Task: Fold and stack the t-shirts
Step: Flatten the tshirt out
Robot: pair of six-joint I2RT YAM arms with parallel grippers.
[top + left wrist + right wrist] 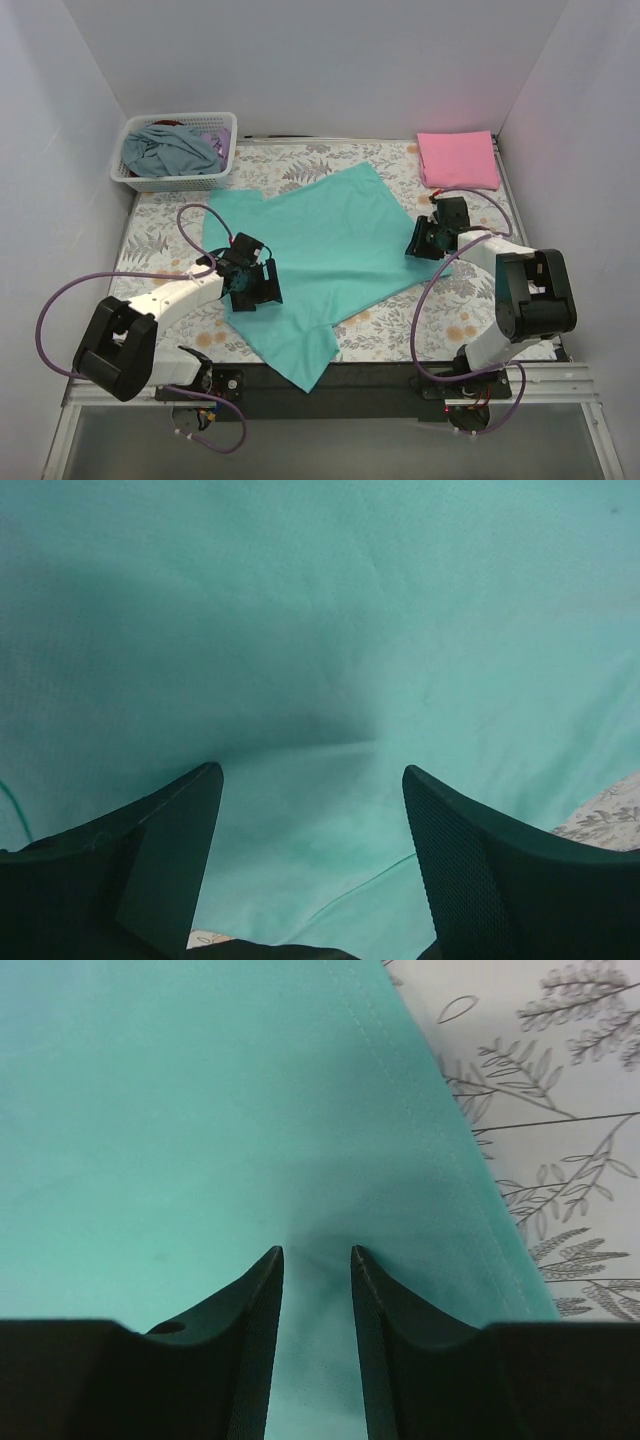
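Observation:
The teal-green t-shirt lies spread flat in the middle of the table, one corner reaching the front edge. The pink t-shirt lies folded at the back right. My left gripper hovers over the teal shirt's left part; in the left wrist view it is wide open over smooth teal cloth, holding nothing. My right gripper is at the shirt's right edge; in the right wrist view it has its jaws narrowly apart, tips down on the teal cloth near the hem.
A white lattice basket with grey-blue and purple clothes stands at the back left. The floral tablecloth shows around the shirt. White walls close in the left, back and right. A black rail runs along the front edge.

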